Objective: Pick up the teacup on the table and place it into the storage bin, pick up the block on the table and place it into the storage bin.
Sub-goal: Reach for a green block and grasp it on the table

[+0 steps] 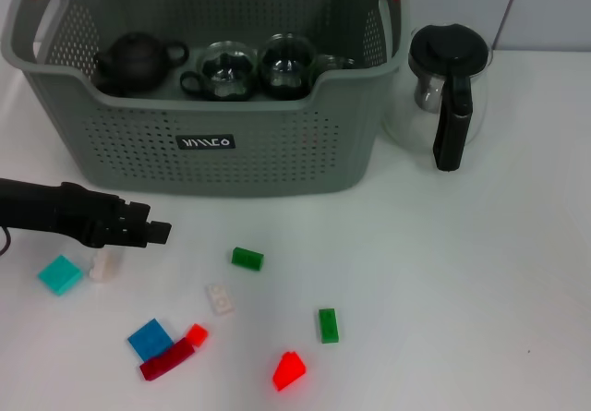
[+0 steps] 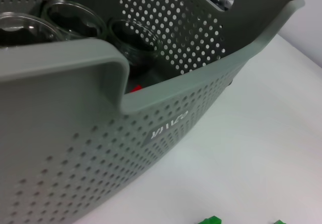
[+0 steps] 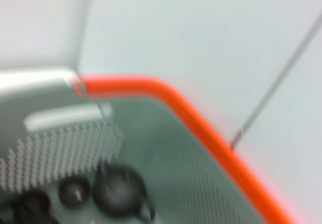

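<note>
The grey perforated storage bin (image 1: 277,152) stands at the back of the white table. Inside it sit a dark teapot (image 1: 137,60) and three glass teacups (image 1: 227,69) (image 1: 288,63). No teacup shows on the table itself. Several small blocks lie in front: teal (image 1: 60,273), white (image 1: 106,263), green (image 1: 247,259), another white (image 1: 219,297), another green (image 1: 328,325), blue (image 1: 150,338) and red (image 1: 289,370). My left gripper (image 1: 155,233) reaches in low from the left, just above the white block and in front of the bin. The right gripper is out of view.
A glass jug with a black lid (image 1: 448,88) stands right of the bin. The left wrist view shows the bin's wall (image 2: 75,148), glass cups (image 2: 136,38) and something red (image 2: 134,88) inside. The right wrist view looks down past an orange rim (image 3: 201,118).
</note>
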`<state>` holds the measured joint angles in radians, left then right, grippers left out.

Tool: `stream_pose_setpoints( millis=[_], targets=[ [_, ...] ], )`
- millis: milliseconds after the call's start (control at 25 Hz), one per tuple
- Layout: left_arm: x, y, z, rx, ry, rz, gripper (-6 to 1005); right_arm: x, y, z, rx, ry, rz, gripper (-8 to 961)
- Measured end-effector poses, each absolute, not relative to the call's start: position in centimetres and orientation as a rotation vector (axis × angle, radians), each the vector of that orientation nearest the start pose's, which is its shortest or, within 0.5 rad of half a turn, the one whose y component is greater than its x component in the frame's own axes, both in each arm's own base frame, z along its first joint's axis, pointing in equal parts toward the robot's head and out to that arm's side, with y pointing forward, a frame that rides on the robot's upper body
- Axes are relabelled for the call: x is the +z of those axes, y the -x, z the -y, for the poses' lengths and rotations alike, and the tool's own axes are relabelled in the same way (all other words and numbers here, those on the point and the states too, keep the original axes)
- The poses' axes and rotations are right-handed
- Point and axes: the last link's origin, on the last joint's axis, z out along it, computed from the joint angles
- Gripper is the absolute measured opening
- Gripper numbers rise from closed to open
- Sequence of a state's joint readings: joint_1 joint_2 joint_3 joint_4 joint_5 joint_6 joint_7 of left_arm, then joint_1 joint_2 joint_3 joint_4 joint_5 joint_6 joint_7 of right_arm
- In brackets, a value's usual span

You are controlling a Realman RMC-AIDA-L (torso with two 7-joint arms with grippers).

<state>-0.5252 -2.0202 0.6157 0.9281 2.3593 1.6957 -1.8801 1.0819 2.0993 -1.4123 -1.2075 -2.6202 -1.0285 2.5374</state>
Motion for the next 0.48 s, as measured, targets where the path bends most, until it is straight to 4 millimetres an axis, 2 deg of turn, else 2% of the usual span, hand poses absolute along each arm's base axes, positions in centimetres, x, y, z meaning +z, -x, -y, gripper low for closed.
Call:
stream_pose_setpoints(
  millis=[80,240,480],
  targets=[
    [6.0,29.1,-32.6,-0.250,2.670,1.128,567,-0.5,3.5,-43.4,0.098,2.488,-0.124,604],
    [6.3,29.1,-32.8,-0.260,2.653,1.116,567,-0.6,3.7,-40.7,0.163,2.629,-0.122,611],
    [7.0,29.0,-33.0,-0.258,2.640,1.115,567,-1.0,3.0,-38.2,0.081,2.795,-0.157,612]
  ],
)
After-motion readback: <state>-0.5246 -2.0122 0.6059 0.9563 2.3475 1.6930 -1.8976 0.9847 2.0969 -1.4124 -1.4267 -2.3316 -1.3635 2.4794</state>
